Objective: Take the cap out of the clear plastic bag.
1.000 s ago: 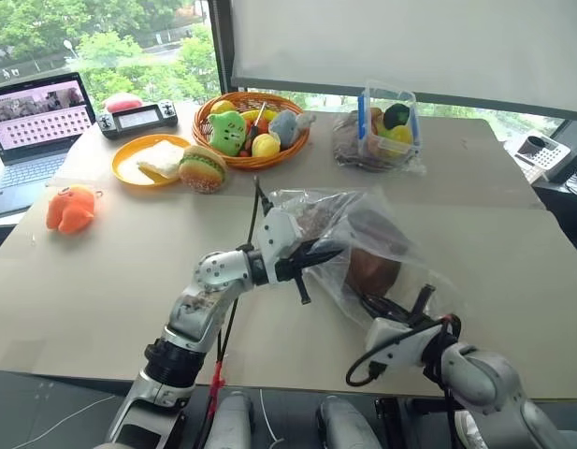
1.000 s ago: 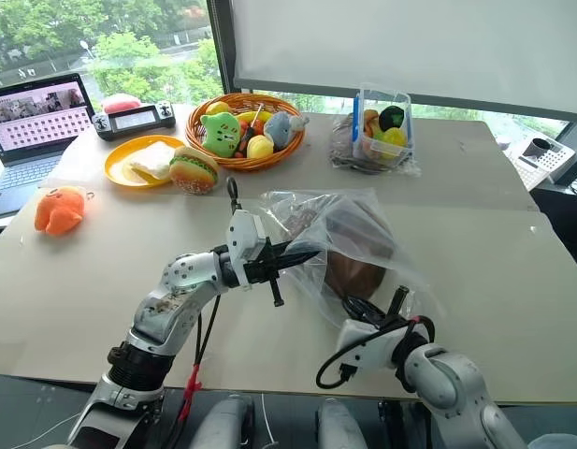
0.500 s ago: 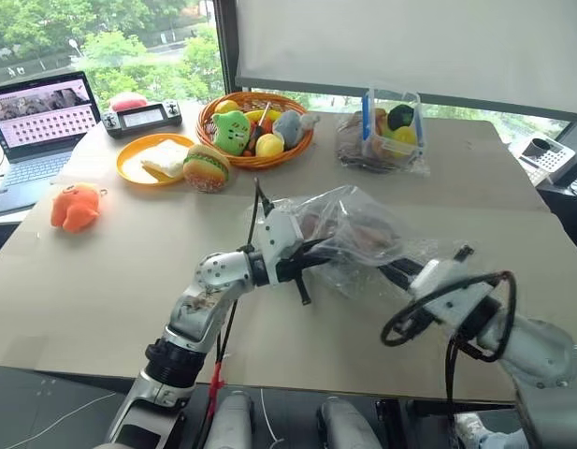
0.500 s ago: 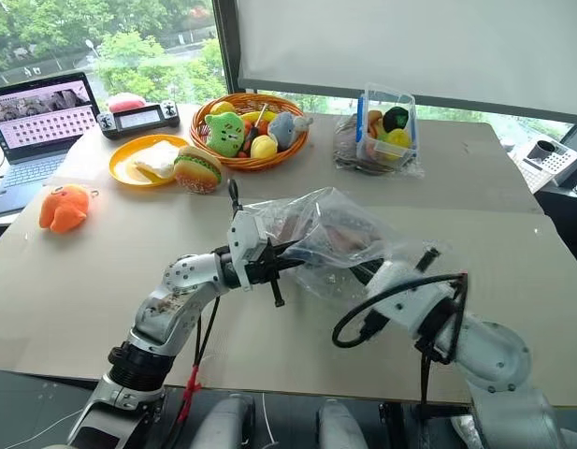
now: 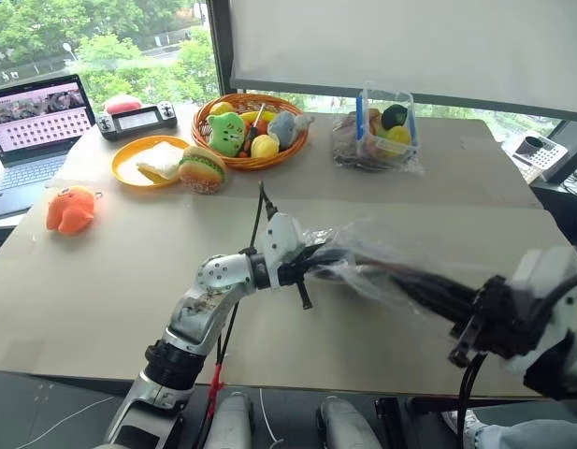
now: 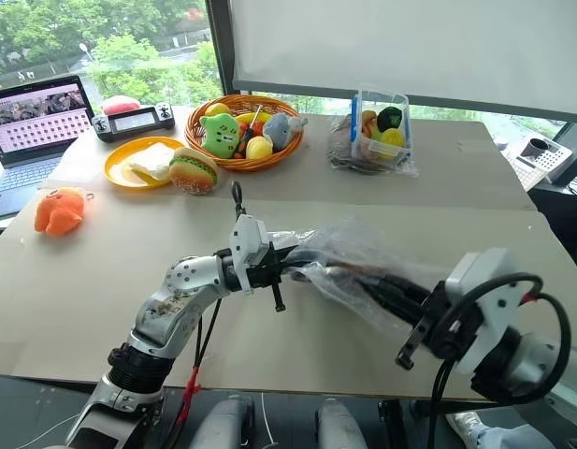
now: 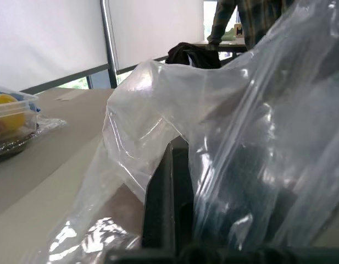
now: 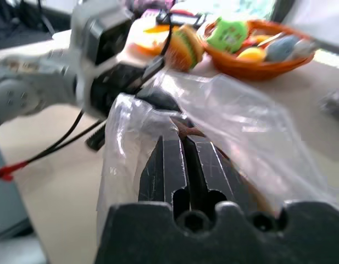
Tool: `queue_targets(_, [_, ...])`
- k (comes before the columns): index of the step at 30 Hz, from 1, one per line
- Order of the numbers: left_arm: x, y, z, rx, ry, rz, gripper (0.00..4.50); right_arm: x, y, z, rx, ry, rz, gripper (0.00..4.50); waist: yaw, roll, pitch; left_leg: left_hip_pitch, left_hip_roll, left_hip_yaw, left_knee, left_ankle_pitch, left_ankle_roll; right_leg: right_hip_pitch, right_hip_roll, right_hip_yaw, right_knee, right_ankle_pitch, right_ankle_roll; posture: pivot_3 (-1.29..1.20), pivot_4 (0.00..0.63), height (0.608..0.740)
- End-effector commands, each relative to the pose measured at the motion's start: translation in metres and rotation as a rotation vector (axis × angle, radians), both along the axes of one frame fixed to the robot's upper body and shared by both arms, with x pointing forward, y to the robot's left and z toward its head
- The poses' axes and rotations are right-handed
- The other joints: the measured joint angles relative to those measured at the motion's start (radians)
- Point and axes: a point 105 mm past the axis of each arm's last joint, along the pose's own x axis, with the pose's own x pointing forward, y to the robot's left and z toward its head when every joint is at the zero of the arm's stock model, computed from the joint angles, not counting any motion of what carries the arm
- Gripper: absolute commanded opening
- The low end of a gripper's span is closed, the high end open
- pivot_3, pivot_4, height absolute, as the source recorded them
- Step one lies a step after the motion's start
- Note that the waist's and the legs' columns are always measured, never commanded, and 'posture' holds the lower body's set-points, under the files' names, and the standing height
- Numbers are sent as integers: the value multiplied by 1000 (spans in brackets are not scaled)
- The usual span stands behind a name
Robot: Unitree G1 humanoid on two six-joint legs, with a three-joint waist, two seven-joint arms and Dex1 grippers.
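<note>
Left gripper, centre of frame, fingers together and clamped on the near edge of the clear plastic bag. Right gripper comes in from lower right, fingers pressed together inside the bag film; in the right wrist view the closed fingers sit under the plastic with a bit of brown between the tips, probably the cap, cannot tell for sure it is gripped. Bag is stretched into a long thin tube between the two grippers, held up off the table. Cap is inside that tube, mostly hidden by glare and the right fingers.

Step in hand, as I judge it: pulling the cap free while the left pins the bag. To do it well: keep the left clamp firm on film only, draw the right out along the tube toward the mouth, not across it, so thin film doesn't tear or drag along; check the right pinches fabric, not plastic.

Containers: wicker basket, upper centre, holds plush fruit and veg toys. Orange plate at upper left holds a toy sandwich, toy burger on its right edge. Clear box with blue handle, upper right, holds fruit toys, and sits on a smaller bag with dark contents
</note>
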Motion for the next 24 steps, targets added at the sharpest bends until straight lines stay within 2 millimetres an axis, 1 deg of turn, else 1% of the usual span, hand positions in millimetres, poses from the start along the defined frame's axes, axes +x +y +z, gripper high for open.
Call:
queue_targets(1, [2,2,-7,24,17,10,0,-14,5,47,196,-195,41,36,1,0,0,0,0,0,0,0,0,0,0,0,0,0,0,0,150,740])
queue_targets(3, [3,2,-7,24,17,11,0,-20,9,54,291,-181,108,36,0,0,0,-1,0,0,0,0,0,0,0,0,-1,0,0,0,150,740])
queue_targets(6, [3,3,-8,27,17,13,0,-23,13,51,307,-131,148,36,0,0,0,0,0,0,0,0,0,0,0,0,0,0,0,0,150,740])
queue_targets(7, [3,3,-8,28,16,14,0,-17,16,35,219,-71,118,36,0,0,0,0,0,0,0,0,0,0,0,0,0,0,0,0,150,740])
queue_targets(8, [3,4,-8,30,16,15,0,-10,18,12,86,4,89,36,0,1,0,-1,0,0,0,0,0,0,0,0,0,0,0,0,150,740])
queue_targets(9, [3,4,-8,31,16,16,0,-7,18,-5,-9,54,71,36,0,0,0,0,0,0,0,0,0,0,0,0,0,0,0,0,150,740])
queue_targets(10, [4,4,-8,32,15,17,0,-7,19,-17,-62,92,67,36,0,0,-1,0,0,0,0,0,0,1,0,0,0,0,0,0,150,740])
queue_targets(13, [4,5,-9,35,16,20,0,-4,21,-33,-79,126,57,36,0,1,-1,0,0,0,0,0,0,-1,0,0,0,0,0,0,150,740])
queue_targets(15, [4,6,-10,37,16,22,0,0,18,-40,-109,127,25,36,-1,1,-1,0,1,0,0,0,0,-1,0,0,0,0,0,0,150,740])
queue_targets(18, [4,7,-12,43,15,26,0,9,5,-40,-143,108,-50,36,1,1,-1,0,0,0,0,0,0,-1,0,0,-1,-1,1,0,150,740])
queue_targets(19, [5,7,-14,53,10,26,0,11,1,-35,-117,100,-68,36,2,1,-1,0,0,0,0,0,0,-1,0,0,-1,-3,4,0,150,740])
queue_targets(22, [5,8,-17,64,7,26,0,14,-6,-15,-52,47,-107,36,1,1,-1,0,0,0,0,0,0,-1,0,0,0,-3,6,0,150,740])
queue_targets(24, [4,9,-20,78,-2,21,0,12,-9,-12,-90,39,-120,36,2,1,-1,0,0,0,0,0,0,-1,0,0,0,-3,5,0,150,740])
